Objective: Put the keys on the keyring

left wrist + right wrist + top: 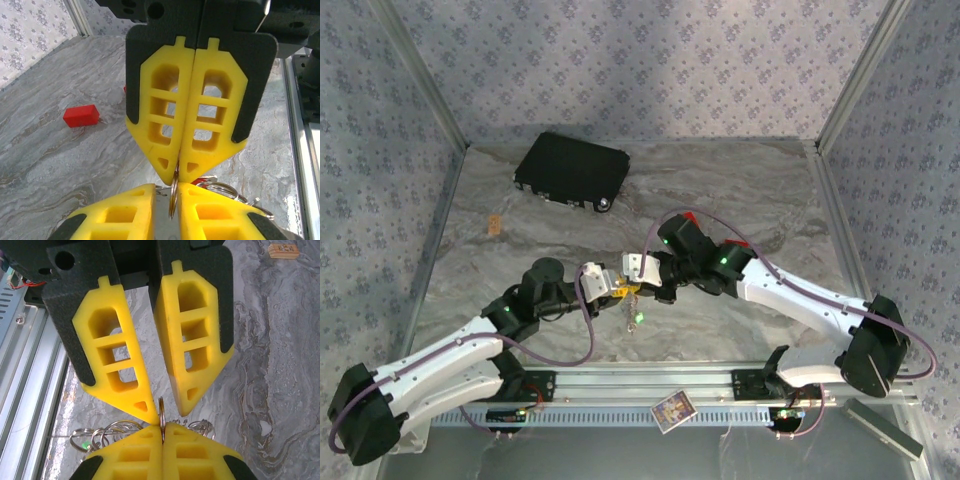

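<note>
1. Where the two grippers meet over the middle of the bench [750, 190], somewhat nearer its near edge, the keyring [161, 412] stands edge-on between their tips.
2. The right gripper [162, 427] has its yellow fingers pressed together, clamping the keyring's rim.
3. The left gripper [167, 189] is parted by a narrow gap, with one finger on either side of the keyring. Whether a pad touches it cannot be told.
4. A bunch of silvery rings [107, 435] hangs just beside the right fingers.
5. A green key [640, 317] dangles under the meeting point.
6. A red block [80, 115] lies on the bench, well apart from the grippers.
7. A black case [570, 170] sits near the far left corner.
8. A small wooden tag [495, 225] lies by the left edge.
</note>
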Robot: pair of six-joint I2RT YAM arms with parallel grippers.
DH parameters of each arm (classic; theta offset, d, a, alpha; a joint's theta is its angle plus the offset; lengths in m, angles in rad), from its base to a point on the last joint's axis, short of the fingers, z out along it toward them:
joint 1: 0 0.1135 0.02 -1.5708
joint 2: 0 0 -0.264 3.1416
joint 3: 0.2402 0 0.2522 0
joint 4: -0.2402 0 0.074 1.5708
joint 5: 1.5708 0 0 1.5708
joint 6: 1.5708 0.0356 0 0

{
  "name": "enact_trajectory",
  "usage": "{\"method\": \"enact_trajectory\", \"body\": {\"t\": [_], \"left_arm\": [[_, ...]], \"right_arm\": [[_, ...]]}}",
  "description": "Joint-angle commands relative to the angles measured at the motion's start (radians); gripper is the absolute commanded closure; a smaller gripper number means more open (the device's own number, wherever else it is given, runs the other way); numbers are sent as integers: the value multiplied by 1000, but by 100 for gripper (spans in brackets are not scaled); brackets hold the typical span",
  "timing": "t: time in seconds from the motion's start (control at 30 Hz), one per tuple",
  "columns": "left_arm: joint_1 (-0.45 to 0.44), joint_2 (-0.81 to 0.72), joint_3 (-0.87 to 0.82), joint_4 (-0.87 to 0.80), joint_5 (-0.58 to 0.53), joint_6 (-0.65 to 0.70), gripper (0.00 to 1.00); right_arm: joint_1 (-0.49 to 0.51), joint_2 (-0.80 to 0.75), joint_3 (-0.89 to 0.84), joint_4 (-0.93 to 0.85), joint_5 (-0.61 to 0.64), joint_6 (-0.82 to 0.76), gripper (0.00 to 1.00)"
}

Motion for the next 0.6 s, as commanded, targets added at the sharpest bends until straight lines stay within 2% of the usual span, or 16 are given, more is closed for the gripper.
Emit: {"method": "enact_trajectory", "body": {"t": [0.0, 0.23, 0.33, 0.37, 0.57], "left_arm": [[-5, 5, 20, -7, 24, 11, 84], [-5, 2, 15, 3, 40, 10, 100], [-5, -11, -1, 28, 42, 3, 100], [-5, -16, -10, 44, 39, -3, 100], [-5, -29, -82, 208, 45, -81, 100]], "right_arm": [[12, -1, 32, -6, -22, -10, 100], [1, -16, 10, 29, -32, 24, 100], [-29, -42, -35, 84, -52, 62, 79], [-41, -54, -51, 101, -62, 75, 76], [-77, -96, -150, 184, -85, 151, 71]]}}
